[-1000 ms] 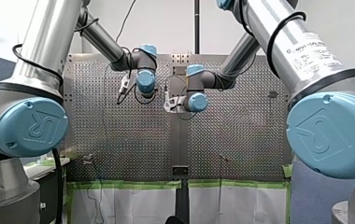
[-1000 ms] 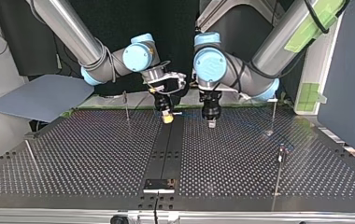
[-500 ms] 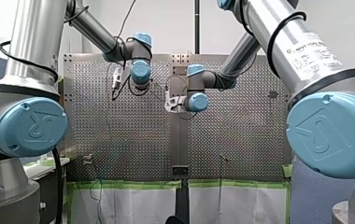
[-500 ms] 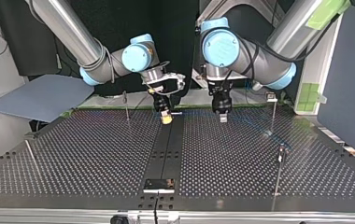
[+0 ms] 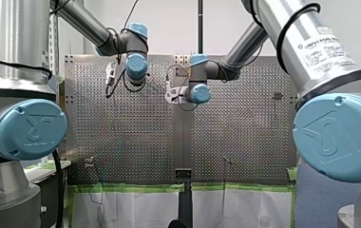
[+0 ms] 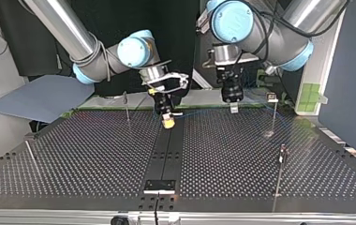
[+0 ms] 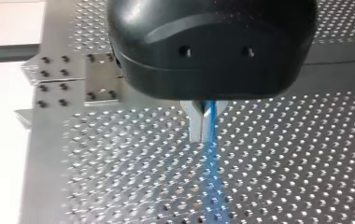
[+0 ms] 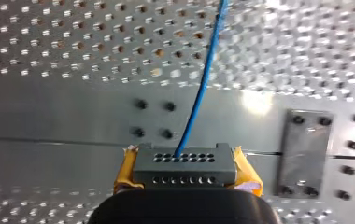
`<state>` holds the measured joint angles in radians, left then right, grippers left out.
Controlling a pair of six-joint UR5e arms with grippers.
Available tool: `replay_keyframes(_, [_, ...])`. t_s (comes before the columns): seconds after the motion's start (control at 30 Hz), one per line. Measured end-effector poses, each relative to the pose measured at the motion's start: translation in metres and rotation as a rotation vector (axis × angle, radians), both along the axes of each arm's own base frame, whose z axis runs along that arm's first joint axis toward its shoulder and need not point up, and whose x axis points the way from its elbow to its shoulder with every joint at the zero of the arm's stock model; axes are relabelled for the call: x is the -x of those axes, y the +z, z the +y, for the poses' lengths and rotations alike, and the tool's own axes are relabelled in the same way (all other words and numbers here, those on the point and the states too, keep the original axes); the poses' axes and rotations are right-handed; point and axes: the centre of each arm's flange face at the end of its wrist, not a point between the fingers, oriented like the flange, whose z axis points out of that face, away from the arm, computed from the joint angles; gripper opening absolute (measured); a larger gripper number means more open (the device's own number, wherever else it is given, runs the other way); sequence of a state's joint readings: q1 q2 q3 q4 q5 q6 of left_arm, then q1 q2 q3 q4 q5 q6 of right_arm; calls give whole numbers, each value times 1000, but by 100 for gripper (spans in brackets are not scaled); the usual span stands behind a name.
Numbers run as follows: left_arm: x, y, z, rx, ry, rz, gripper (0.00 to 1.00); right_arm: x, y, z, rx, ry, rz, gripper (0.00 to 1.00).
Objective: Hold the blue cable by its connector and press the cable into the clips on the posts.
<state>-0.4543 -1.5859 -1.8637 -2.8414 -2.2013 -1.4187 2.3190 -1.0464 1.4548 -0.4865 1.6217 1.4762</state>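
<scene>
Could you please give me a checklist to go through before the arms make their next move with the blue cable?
1. Right end effector grips the connector between its yellow pads: ok.
2. Blue cable leaves the connector in a smooth line, no kink: ok.
3. Left end effector is shut on the cable, which runs out between its fingers: ok.
4. Left end effector stands apart from the post at the top view's right: ok.
5. Cable seated in that post's clip: cannot tell, too thin to trace there.
</scene>
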Motion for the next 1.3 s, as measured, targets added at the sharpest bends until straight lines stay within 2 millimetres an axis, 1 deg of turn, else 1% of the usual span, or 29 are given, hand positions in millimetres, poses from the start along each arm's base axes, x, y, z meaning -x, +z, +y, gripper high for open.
replay_keyframes(0.23, [13,24,8,33,11,-45,0,-3,17,10,21,15,-12,0])
replay_keyframes(0.37, [19,39,15,51,32,-76,0,-5,20,13,25,24,-14,0])
replay_keyframes(0.47, [19,43,20,59,46,-88,0,-7,21,16,28,33,-15,0])
replay_keyframes(0.6, [16,45,25,61,60,-96,0,-8,25,18,35,42,-20,0])
replay_keyframes(0.7, [13,45,28,60,67,-99,0,-9,32,20,42,52,-28,0])
replay_keyframes(0.93, [5,43,35,57,84,-98,0,-10,59,29,72,98,-64,0])
replay_keyframes(1.17, [-5,39,48,62,119,-93,0,-14,86,39,104,125,-93,0])
replay_keyframes(1.3, [-10,39,56,64,132,-94,0,-16,93,43,112,134,-101,0])
